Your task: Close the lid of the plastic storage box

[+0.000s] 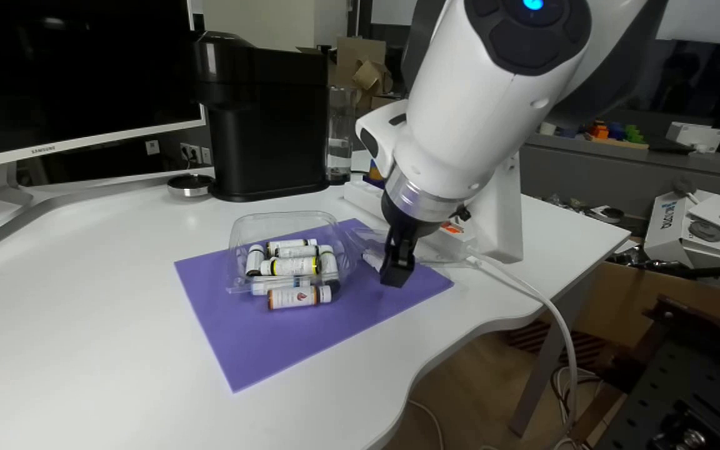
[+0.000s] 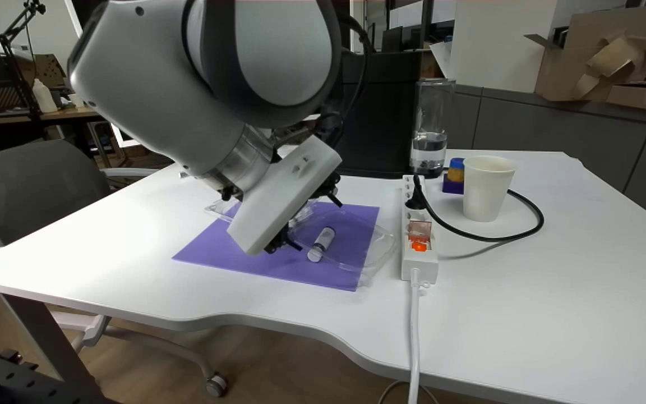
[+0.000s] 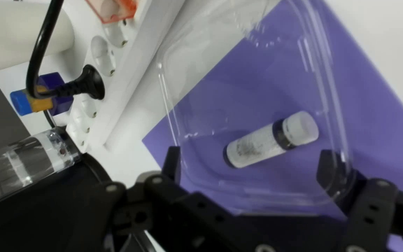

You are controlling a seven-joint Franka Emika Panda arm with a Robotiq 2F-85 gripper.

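Observation:
The transparent storage box [image 1: 241, 234] stands on the purple mat with several white-and-dark bottles [image 1: 291, 266] in it. In an exterior view the arm hides most of it, leaving one clear edge [image 2: 219, 209]. The clear lid [image 2: 380, 252] lies folded open beside it, reaching past the mat; its rim [image 3: 322, 82] fills the wrist view. A single bottle [image 3: 271, 140] lies within the lid's outline; whether on or under it I cannot tell. My gripper [image 3: 249, 157] is open above the lid's near end [image 1: 444, 259], fingers spread about its width. The lid's rim crosses in front of the right finger in the wrist view.
Purple mat [image 1: 285, 350] under the box. A white power strip [image 2: 419, 266] with a black plug and cable lies close beside the lid. A paper cup [image 2: 485, 188], a clear water tank [image 2: 429, 146], a black appliance [image 1: 266, 125] and a monitor [image 1: 72, 69] stand around.

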